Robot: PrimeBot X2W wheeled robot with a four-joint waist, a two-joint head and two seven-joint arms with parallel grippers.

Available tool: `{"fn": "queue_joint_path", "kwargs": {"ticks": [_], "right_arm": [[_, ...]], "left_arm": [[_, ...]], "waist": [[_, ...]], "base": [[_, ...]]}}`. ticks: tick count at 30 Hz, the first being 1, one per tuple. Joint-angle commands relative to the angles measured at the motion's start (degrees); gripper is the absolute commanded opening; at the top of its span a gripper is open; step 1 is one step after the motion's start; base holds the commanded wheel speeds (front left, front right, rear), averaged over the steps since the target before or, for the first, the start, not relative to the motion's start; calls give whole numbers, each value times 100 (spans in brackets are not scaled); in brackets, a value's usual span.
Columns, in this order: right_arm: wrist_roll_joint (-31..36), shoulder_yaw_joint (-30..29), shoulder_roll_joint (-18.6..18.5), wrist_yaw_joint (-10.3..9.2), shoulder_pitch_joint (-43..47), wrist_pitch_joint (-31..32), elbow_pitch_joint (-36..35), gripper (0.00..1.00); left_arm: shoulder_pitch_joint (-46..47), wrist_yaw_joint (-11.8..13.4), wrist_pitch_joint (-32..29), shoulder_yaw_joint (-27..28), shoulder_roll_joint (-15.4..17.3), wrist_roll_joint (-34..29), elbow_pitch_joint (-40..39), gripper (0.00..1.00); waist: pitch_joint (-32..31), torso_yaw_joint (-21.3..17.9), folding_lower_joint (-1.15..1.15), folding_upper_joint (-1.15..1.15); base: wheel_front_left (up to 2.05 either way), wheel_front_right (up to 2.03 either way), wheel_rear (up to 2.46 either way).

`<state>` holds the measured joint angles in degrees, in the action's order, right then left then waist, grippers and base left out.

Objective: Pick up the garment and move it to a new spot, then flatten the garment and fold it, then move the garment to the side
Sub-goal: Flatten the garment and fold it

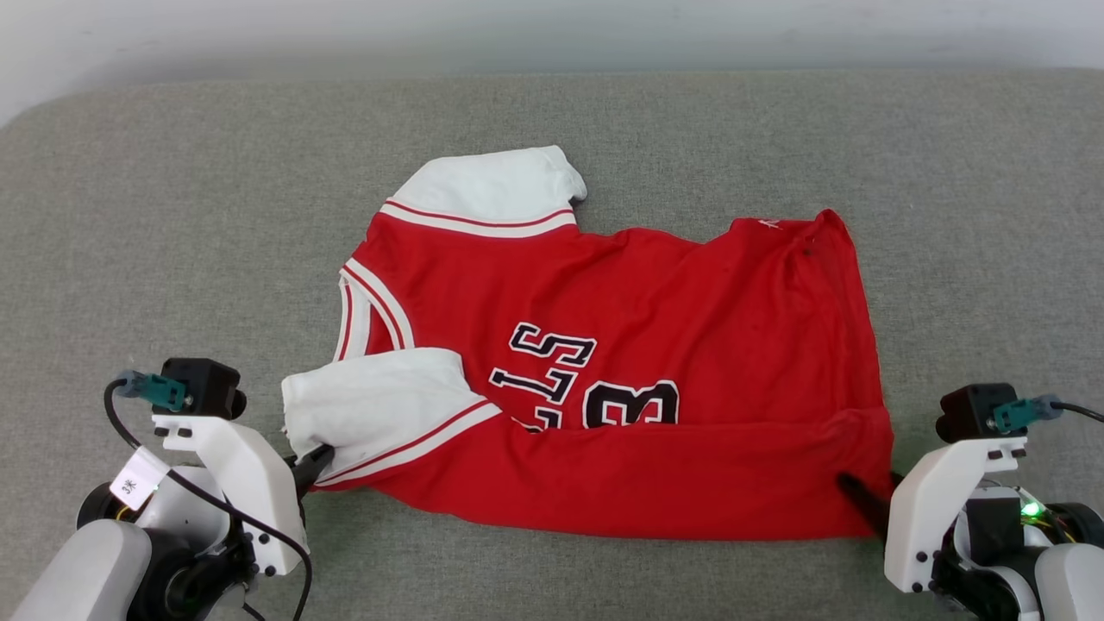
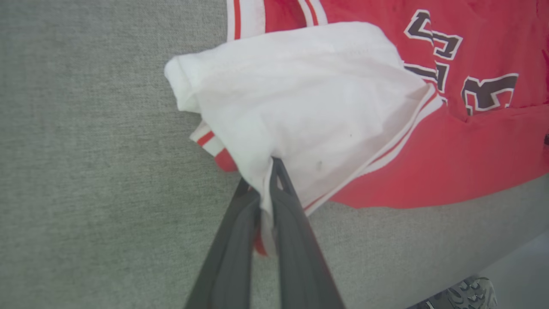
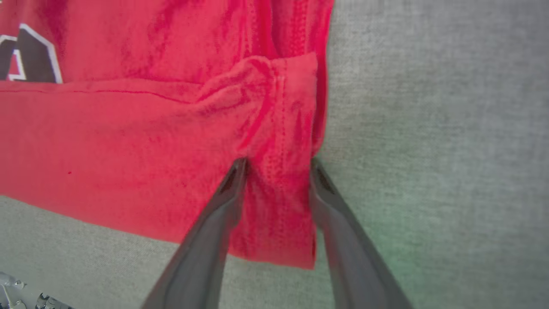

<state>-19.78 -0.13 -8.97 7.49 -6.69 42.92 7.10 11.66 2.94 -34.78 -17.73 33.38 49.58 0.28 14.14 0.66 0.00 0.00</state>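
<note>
The garment (image 1: 621, 379) lay flat on the grey table (image 1: 172, 216), its near edge folded over. My left claw (image 2: 268, 171) was clamped on its white sleeve (image 2: 309, 98); my right claw (image 3: 278, 165) stood apart astride the hem corner (image 3: 279, 201). I judged the folding half done, with the move aside left.

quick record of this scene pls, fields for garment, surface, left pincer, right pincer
garment: red, white sleeves, lying spread, near edge folded over the print
surface: grey cloth
left pincer: shut on near white sleeve
right pincer: open, fingers astride red hem corner
</note>
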Motion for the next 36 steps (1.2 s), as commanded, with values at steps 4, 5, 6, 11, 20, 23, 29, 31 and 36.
{"fn": "queue_joint_path", "kwargs": {"ticks": [4,5,6,11,20,23,29,31,36], "right_arm": [[-90,114,-37,-1,-65,-46,102,0],[-78,107,-83,-1,-64,-61,68,0],[-86,98,-103,-1,-55,-67,33,0],[-148,83,-194,-1,58,-77,-118,0],[-279,102,-282,-1,603,-20,-254,0],[-345,87,-315,-1,850,4,-353,0],[-465,33,-331,-1,1276,80,-631,0],[-497,12,-337,-1,1446,132,-738,0],[-480,-52,-301,-1,1753,119,-930,0]], "left_arm": [[18,-64,137,-8,-47,-42,54,0],[-8,-73,172,-15,-56,-44,66,0],[-30,-87,201,-22,-62,-56,68,0],[-147,-133,378,-54,-118,-68,83,0],[-757,40,489,-121,-182,-21,52,0],[-1073,168,507,-94,-117,-11,-93,0],[-1587,398,462,-22,-5,32,-398,0],[-1780,490,444,13,24,63,-519,0],[-2160,621,466,44,-3,164,-658,0]], "waist": [[-76,7,0,0],[-119,10,0,0],[-159,15,0,0],[-444,46,0,0],[-1134,120,0,0],[-1325,137,0,0],[-1484,167,0,0],[-1513,177,0,0],[-1542,182,0,0]], "base": [[0,0,0],[0,0,0],[0,0,0],[0,0,0],[0,0,0],[0,0,0],[0,0,0],[0,0,0],[0,0,0]]}}
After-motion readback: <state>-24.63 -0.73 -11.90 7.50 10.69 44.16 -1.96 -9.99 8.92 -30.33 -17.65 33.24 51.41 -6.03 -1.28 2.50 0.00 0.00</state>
